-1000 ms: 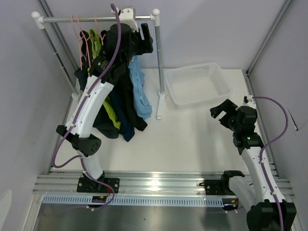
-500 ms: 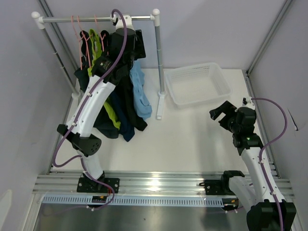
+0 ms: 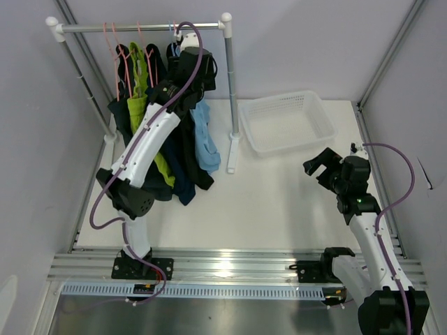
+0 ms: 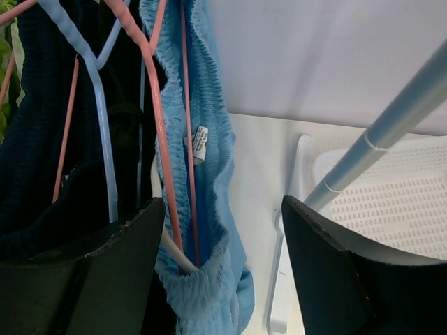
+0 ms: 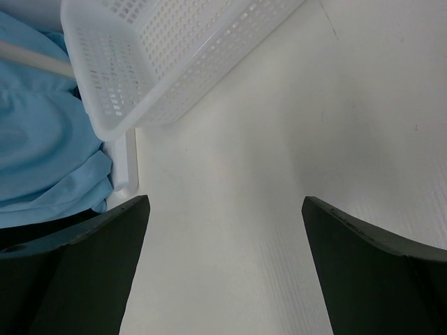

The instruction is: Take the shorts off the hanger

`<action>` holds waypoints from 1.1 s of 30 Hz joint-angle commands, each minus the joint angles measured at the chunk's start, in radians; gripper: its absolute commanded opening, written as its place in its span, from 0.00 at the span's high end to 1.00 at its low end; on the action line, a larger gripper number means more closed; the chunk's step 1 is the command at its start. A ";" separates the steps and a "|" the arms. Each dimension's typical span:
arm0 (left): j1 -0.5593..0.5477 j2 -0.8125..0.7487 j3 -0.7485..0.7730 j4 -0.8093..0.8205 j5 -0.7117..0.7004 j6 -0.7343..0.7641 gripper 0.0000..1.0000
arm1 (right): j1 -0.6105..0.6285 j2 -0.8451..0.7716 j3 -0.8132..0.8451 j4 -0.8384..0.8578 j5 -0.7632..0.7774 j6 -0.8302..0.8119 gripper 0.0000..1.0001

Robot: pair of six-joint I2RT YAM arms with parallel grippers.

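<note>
Several shorts hang on hangers from the rail point(image 3: 140, 28): lime green point(image 3: 138, 84), dark blue-green point(image 3: 120, 115), navy point(image 3: 180, 185), black point(image 3: 187, 150) and light blue shorts point(image 3: 204, 136) at the right end. My left gripper point(image 3: 199, 70) is open just under the rail. In the left wrist view its jaws point(image 4: 223, 209) stand wide, with the light blue waistband point(image 4: 209, 105) and a pink hanger point(image 4: 157, 125) against the left finger. My right gripper point(image 3: 320, 162) is open and empty above the table point(image 5: 225, 202).
A white basket point(image 3: 286, 122) stands at the back right, next to the rack's upright post point(image 3: 230, 91) and its foot. The basket also shows in the right wrist view point(image 5: 160, 63). A light blue hanger point(image 4: 98, 125) holds the dark shorts beside the pink one.
My left gripper has come down from the rail to the light blue shorts' waistband. The right arm has barely moved.
</note>
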 commanded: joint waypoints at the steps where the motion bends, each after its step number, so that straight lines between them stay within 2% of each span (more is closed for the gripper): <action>1: 0.038 0.013 0.008 0.051 -0.004 -0.017 0.26 | 0.000 0.002 -0.005 0.021 -0.011 -0.017 0.01; 10: 0.096 0.076 0.075 0.098 0.051 -0.003 0.27 | -0.002 0.034 -0.008 0.037 -0.014 -0.018 0.01; 16: 0.104 0.116 0.149 0.141 0.061 0.029 0.41 | -0.002 0.050 -0.011 0.041 -0.012 -0.020 0.01; 23: 0.108 0.103 0.152 0.183 0.067 0.049 0.56 | 0.000 0.062 -0.023 0.050 -0.012 -0.020 0.01; 24: 0.110 0.100 0.153 0.184 0.067 0.050 0.62 | -0.002 0.063 -0.023 0.052 -0.011 -0.021 0.01; 27: 0.111 0.105 0.153 0.187 0.070 0.055 0.70 | -0.002 0.069 -0.025 0.057 -0.011 -0.021 0.01; 29: 0.116 0.108 0.149 0.178 0.073 0.054 0.72 | -0.002 0.074 -0.023 0.057 -0.012 -0.021 0.01; 30: 0.117 0.113 0.147 0.177 0.074 0.054 0.77 | -0.002 0.074 -0.025 0.057 -0.012 -0.021 0.01; 33: 0.127 0.122 0.144 0.166 0.081 0.043 0.80 | -0.002 0.076 -0.025 0.055 -0.014 -0.021 0.01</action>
